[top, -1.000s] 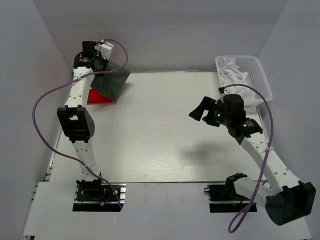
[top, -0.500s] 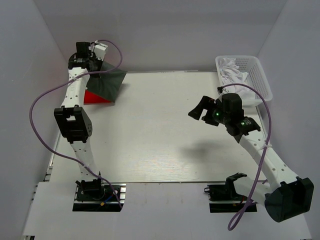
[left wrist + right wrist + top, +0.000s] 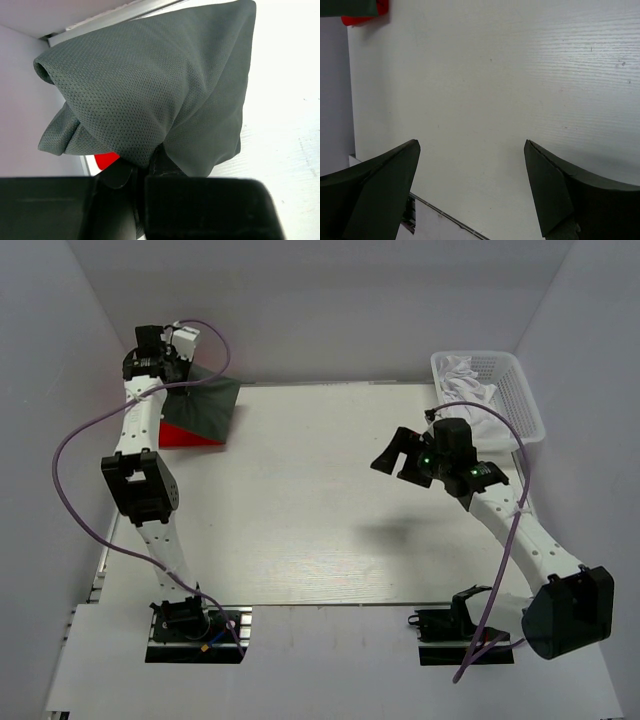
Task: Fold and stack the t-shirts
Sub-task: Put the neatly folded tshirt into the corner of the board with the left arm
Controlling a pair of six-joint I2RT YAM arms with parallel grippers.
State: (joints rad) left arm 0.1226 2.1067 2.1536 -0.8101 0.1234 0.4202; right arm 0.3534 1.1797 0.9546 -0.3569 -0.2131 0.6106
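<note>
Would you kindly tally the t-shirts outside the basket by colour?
grey t-shirt: 1
red t-shirt: 1
Total: 2
The white laundry in the basket is too crumpled to count.

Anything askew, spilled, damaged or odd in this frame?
Nothing is spilled or damaged. The grey t-shirt hangs bunched and puckered from the left gripper at the far-left corner, partly over the red t-shirt rather than lying flat. The right gripper hovers open over the table.
</note>
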